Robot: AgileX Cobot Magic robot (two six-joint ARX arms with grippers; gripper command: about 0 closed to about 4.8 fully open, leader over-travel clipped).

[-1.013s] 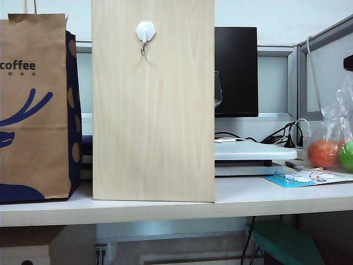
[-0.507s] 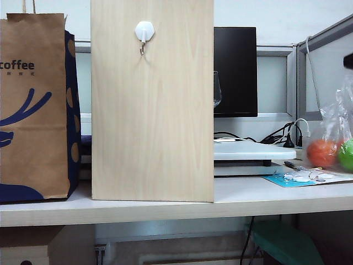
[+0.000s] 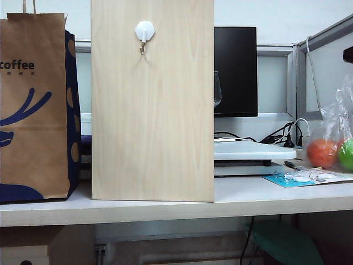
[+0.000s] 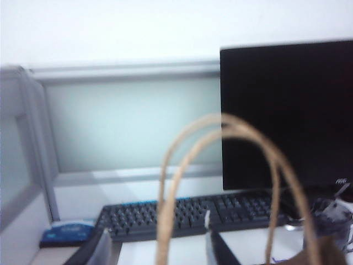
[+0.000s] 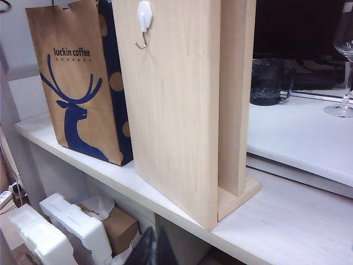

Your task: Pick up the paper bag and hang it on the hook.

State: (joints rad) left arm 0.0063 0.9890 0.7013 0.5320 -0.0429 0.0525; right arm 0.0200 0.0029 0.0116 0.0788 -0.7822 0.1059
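At desk's (image 3: 165,208) left edge: paper bag (image 3: 34,107) standing, unhung; hook (image 3: 144,34) bare. Left gripper (image 4: 157,248) spread near handles (image 4: 231,182); right gripper (image 5: 155,251) pinched together, empty.

Left fingers (image 4: 94,251) apart, right fingers (image 5: 150,253) together.

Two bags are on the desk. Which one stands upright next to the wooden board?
The paper bag, brown with a blue deer, stands beside the wooden board. The clear plastic bag with balls sits far right.

I see paper bag (image 3: 33,107): brown, blue deer print, dark blue dotted side | hook (image 3: 144,34): white base | board (image 3: 153,102): pale wood grain
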